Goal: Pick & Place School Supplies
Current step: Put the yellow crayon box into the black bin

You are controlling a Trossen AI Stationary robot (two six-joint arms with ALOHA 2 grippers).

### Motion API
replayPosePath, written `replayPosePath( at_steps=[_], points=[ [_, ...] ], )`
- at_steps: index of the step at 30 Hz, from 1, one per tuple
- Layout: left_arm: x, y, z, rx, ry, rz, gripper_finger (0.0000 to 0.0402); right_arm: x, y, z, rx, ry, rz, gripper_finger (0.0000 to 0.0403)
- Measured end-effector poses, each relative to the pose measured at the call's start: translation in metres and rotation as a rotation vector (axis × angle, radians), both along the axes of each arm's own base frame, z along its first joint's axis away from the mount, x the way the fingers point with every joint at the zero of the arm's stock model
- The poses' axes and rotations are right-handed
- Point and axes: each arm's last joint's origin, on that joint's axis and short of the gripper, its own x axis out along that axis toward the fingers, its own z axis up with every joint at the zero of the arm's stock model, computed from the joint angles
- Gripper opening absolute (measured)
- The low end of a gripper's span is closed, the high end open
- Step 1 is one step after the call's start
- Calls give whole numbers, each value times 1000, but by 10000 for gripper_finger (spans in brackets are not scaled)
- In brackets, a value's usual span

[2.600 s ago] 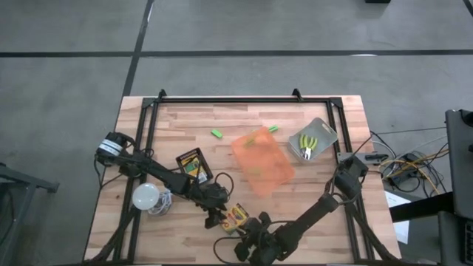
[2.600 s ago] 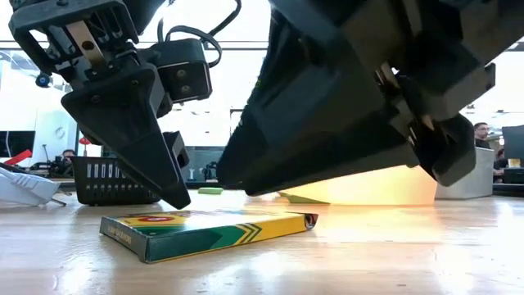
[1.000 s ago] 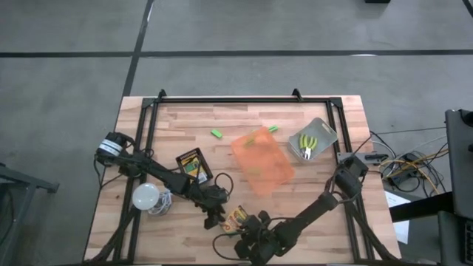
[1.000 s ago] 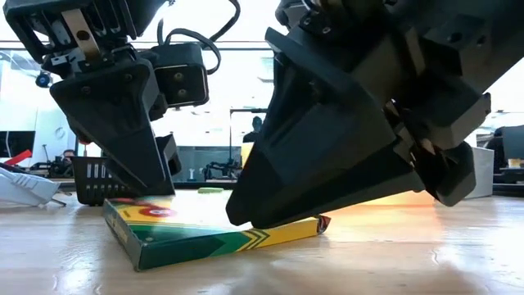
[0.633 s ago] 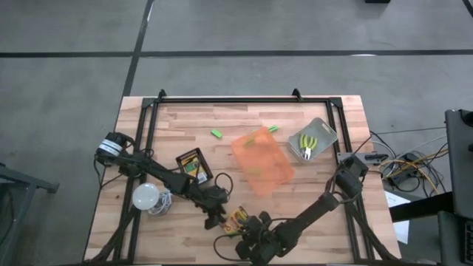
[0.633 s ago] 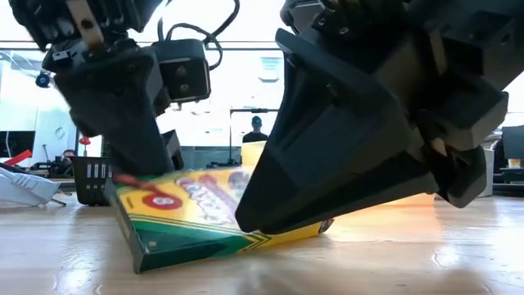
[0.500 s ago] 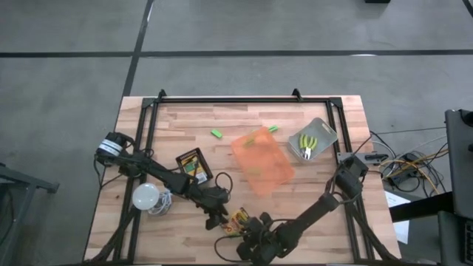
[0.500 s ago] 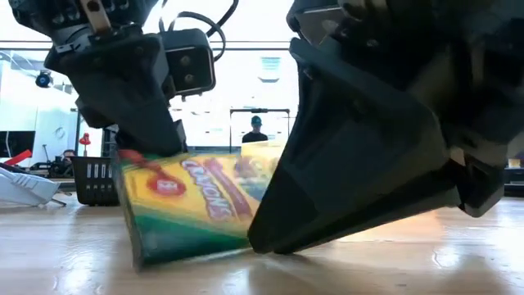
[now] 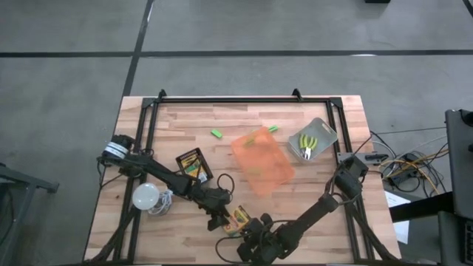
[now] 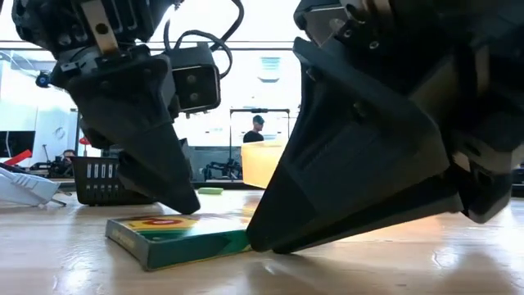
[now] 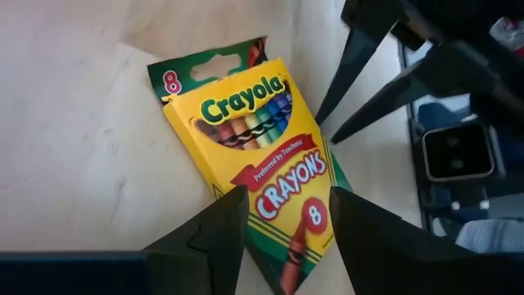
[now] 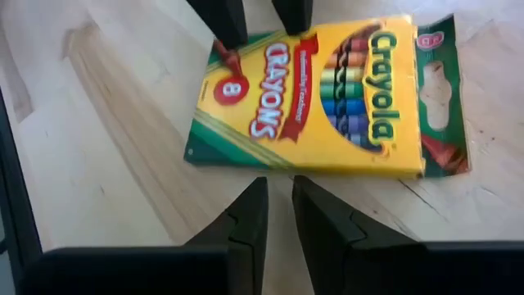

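Seen from above, both arms meet at the lower middle of the wooden counter [image 9: 310, 207], where a crayon box [image 9: 238, 218] lies between the left claw [image 9: 219, 219] and the right claw [image 9: 248, 235]. The left wrist view shows what the overhead cannot: the box [image 11: 260, 156] lies flat, face up, tab open, and the left claw's fingers [image 11: 211, 238] are spread above its near end, gripping nothing. The right wrist view has the right claw's fingers [image 12: 250, 215] drawn almost together just short of the box's long edge [image 12: 315, 98], holding nothing. The low view shows the box [image 10: 176, 236] flat on the counter between both claws. The overhead also shows a second crayon box [image 9: 194, 165] at centre left, a green block [image 9: 216, 134] above it, an orange tray [image 9: 262, 160], and yellow-handled tools [image 9: 307, 142] in a grey container [image 9: 327, 134] at upper right.
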Motion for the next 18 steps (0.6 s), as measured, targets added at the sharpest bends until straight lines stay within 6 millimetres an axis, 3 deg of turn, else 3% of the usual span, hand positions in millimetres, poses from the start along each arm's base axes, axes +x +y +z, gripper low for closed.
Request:
replayPosePath(
  at_steps=[12, 18],
  points=[
    [3, 1, 0, -20, -29, 5, 181, -14, 18, 1, -34, -123, -67, 64],
    [4, 2, 0, -22, -31, 8, 181, -12, 18, 8, -32, -148, -78, 72]
  ],
)
